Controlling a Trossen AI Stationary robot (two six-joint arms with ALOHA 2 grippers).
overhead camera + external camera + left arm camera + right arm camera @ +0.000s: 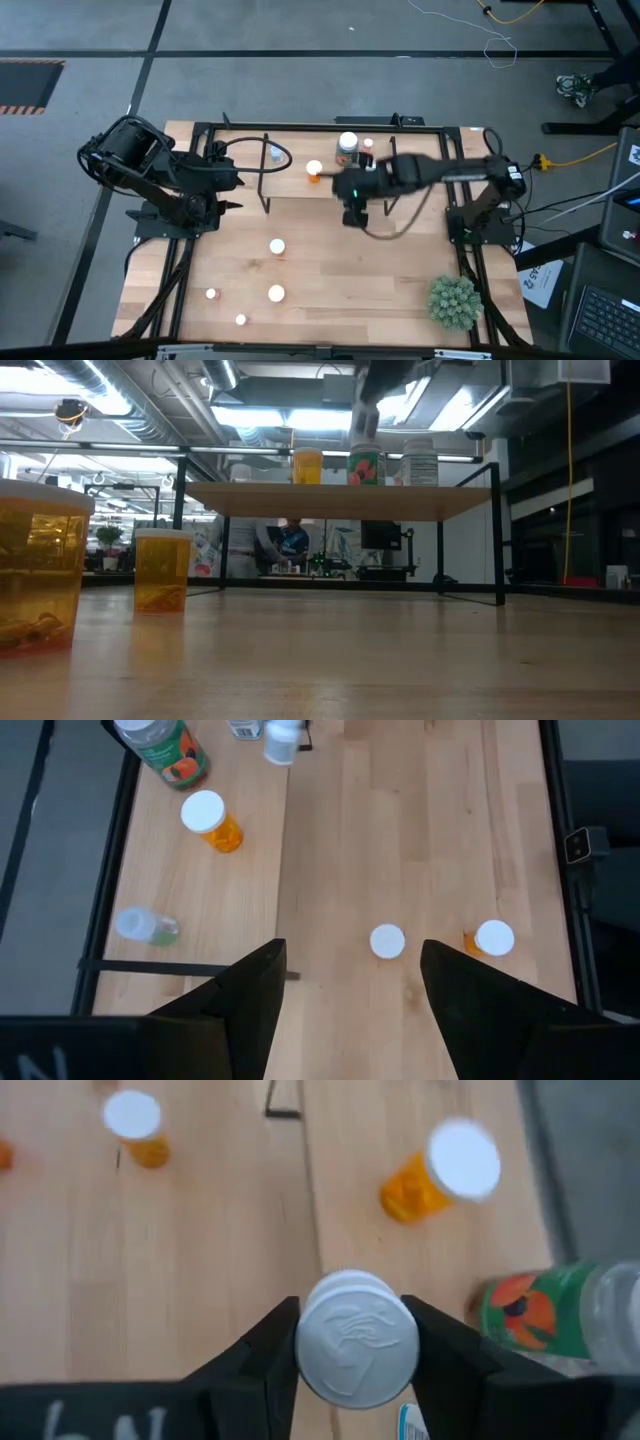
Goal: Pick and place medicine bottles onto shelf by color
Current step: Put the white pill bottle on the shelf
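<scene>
Now, right gripper [348, 1342] closed around a white-capped bottle [356, 1338], fingers pressed to both sides of the cap, above the shelf [300, 150] near its front edge. Just beside it on the shelf board: an orange bottle [314, 171], a larger jar with a green and orange label [347, 145], a small white bottle [367, 146]. Farther along the board, a clear bottle [275, 154]. Left gripper [350, 985] parked at the shelf's left end, fingers apart, empty. On the tabletop [330, 290] in front: four white-capped bottles [276, 246], well apart. Spiky green plant [454, 301] at the right front corner.
</scene>
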